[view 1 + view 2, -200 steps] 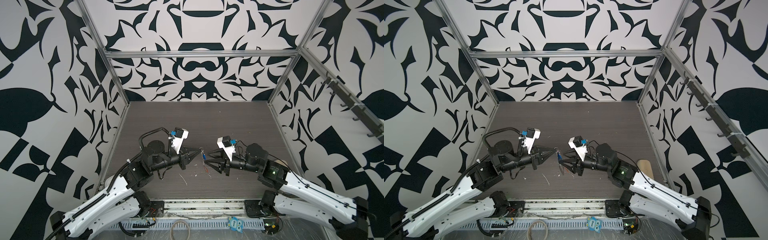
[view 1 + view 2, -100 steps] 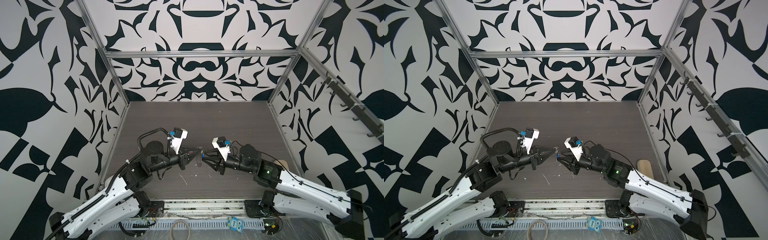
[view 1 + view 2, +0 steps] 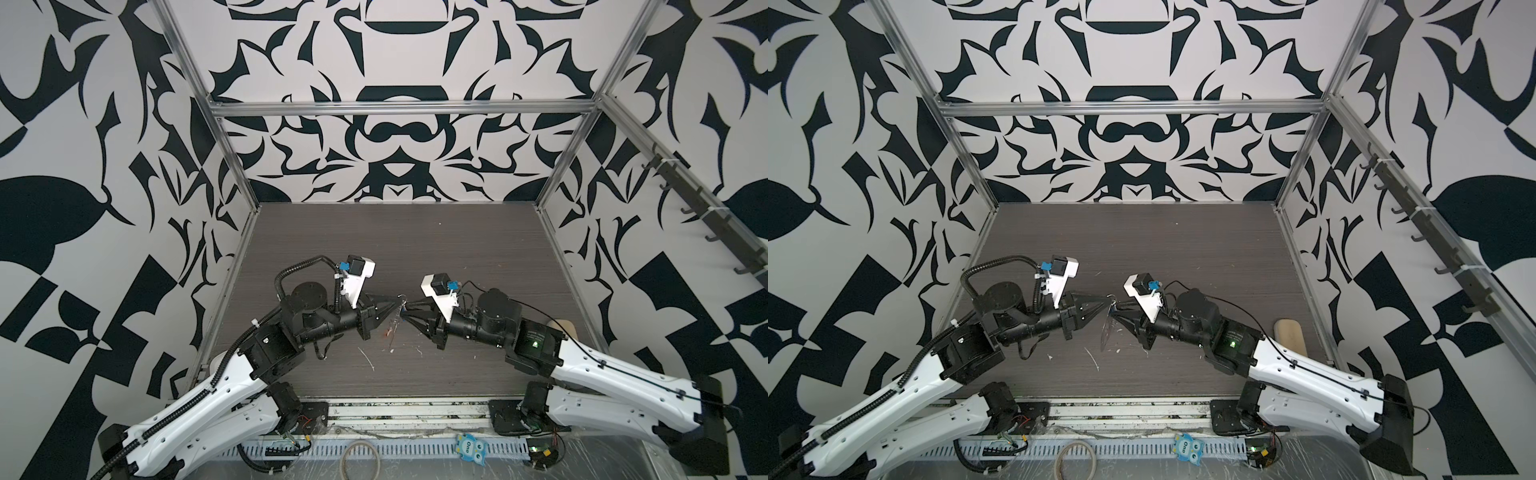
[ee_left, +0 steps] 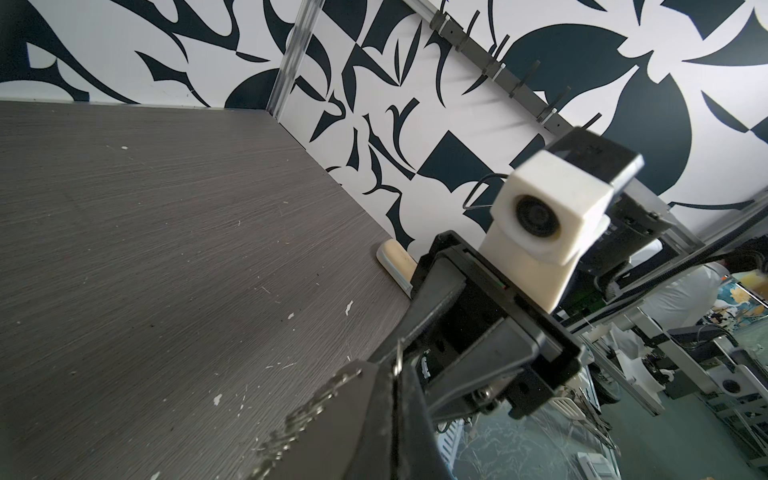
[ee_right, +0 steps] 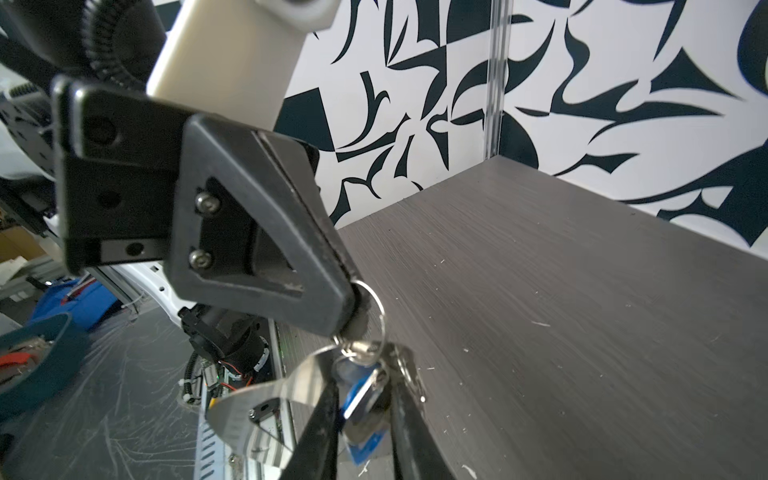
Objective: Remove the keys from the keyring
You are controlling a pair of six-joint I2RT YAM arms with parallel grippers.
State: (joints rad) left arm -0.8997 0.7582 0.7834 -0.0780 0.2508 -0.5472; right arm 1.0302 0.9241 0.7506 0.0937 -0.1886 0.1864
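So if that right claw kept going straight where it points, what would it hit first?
Likely the blue-tagged key between the right claw's fingers; right behind that, the left claw's tip, pinching the keyring.

In both top views the keys (image 3: 401, 309) are too small for us to tell apart; the keyring (image 3: 1106, 328) is a faint glassy smear and the blue tag (image 3: 387, 331) a speck. In the right wrist view the picture's edge cuts off the keyring's plate and the right gripper's (image 5: 365, 361) 2 fingers (image 5: 320, 424), which half hide the blue-tagged key (image 5: 359, 397); whether they pinch it we cannot tell. The left gripper's (image 5: 355, 309) tip covers part of a split ring (image 5: 376, 303).
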